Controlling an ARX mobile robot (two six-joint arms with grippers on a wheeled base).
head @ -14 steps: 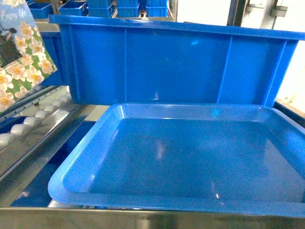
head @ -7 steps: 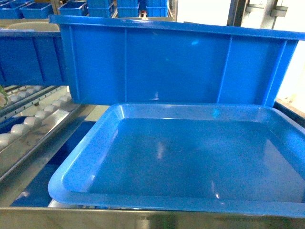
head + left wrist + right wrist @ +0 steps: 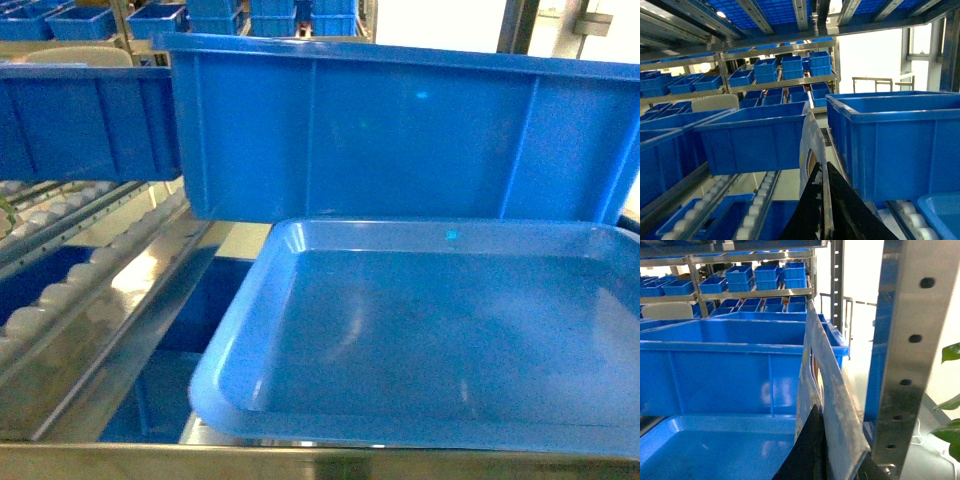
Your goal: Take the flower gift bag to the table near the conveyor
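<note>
Paper gift bag (image 3: 812, 145) rises edge-on from each dark tool (image 3: 822, 215), both clamped on it.

1. Shallow tray (image 3: 420, 330): glossy, smooth blue plastic with soft reflections.
2. Deep bin (image 3: 400, 130): ribbed blue plastic, slight sheen.
3. Conveyor (image 3: 90, 290): shiny steel rails, smooth white plastic rollers.
4. Rack upright (image 3: 910, 355): brushed perforated metal.
5. Gift bag (image 3: 827, 400): thin paper, faintly glossy.

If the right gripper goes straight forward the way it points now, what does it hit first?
Probably the deep blue bin behind the shallow blue tray. The right gripper, jaws shut on the bag's edge, points at its near wall; depth is unclear.
</note>
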